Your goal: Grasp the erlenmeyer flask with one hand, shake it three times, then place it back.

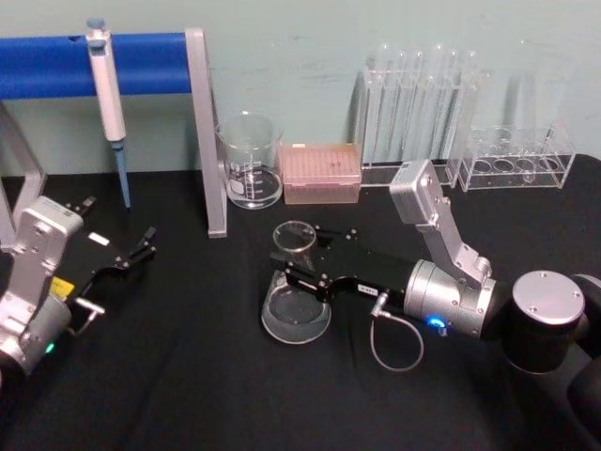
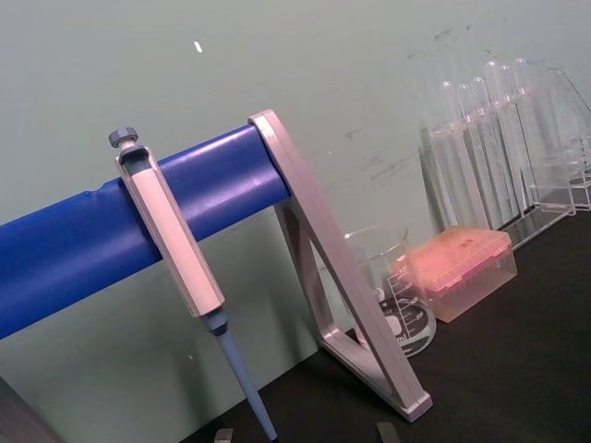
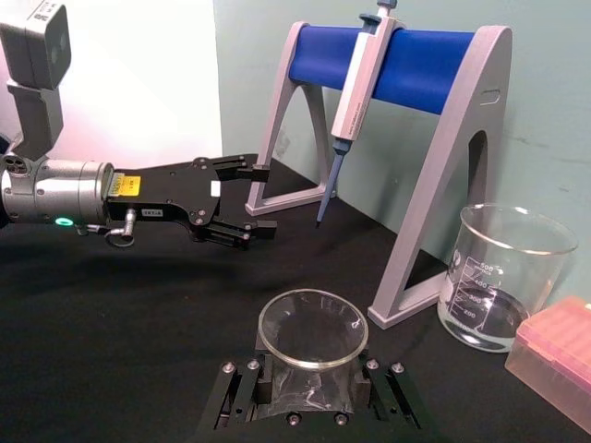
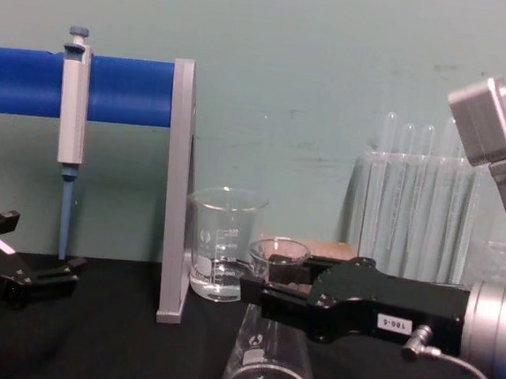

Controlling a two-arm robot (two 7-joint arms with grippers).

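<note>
Black cloth covers the worktop (image 1: 188, 376) where the erlenmeyer flask (image 1: 297, 310) stands upright near the centre, its wide round base on the cloth and its flared rim open to the head camera. The right gripper (image 1: 300, 256) reaches in from the robot's right with its silver wrist level above the cloth. Its fingers (image 3: 238, 397) are clenched on the flask's narrow neck just under the rim, one on each side. From the chest view the flask (image 4: 264, 368) widens out below the right gripper (image 4: 267, 284), a small white mark printed on the glass. The left gripper (image 1: 146, 241) sits well apart at the robot's left, low over the worktop, its fingers released and spread around nothing, and the right wrist view shows it (image 3: 263, 200) pointing toward the foot of the stand. Behind the flask stands a grey stand (image 1: 202, 132) with a blue bar, and a pipette (image 1: 108, 94) hangs from the bar, tip down. Just beside the stand's upright is a straight-sided beaker (image 1: 251, 164) holding a little clear liquid, then a pink tip box (image 1: 321, 174), then a clear rack of test tubes (image 1: 423, 103) against the pale green wall
</note>
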